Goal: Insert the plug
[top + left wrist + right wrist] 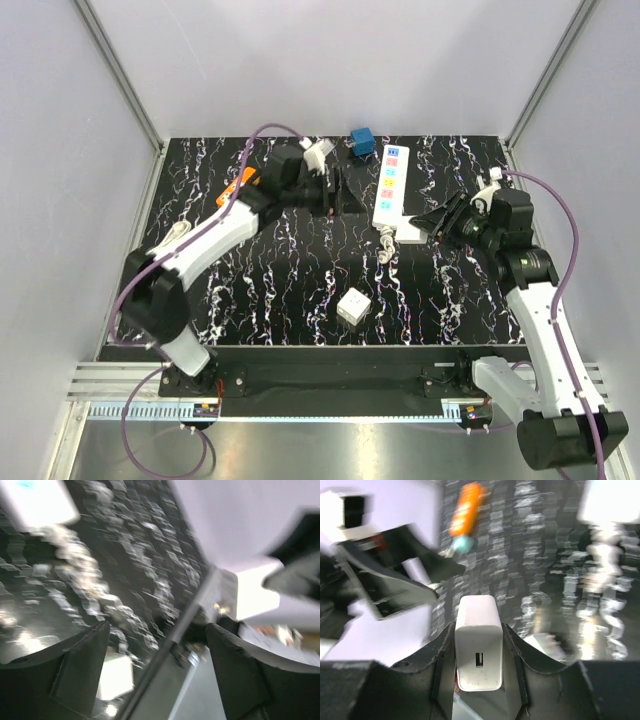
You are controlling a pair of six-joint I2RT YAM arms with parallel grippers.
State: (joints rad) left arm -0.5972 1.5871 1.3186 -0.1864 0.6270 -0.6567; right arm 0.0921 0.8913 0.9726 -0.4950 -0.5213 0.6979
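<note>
The right hand (pixel 441 216) is clenched on the white plug (pixel 479 649), right of centre in the top view, just beside the power strip (pixel 390 184). The left hand (pixel 338 192), upper centre, is released, fingers spread.

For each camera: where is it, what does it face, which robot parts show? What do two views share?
Top external: above, behind the robot, looking down on the table; both arms show.
Left wrist: on left arm, facing blurred table; open left tool shows.
Right wrist: on right arm, facing across the table; right tool grips white charger.
Shared: top and right wrist show the orange item.
</note>
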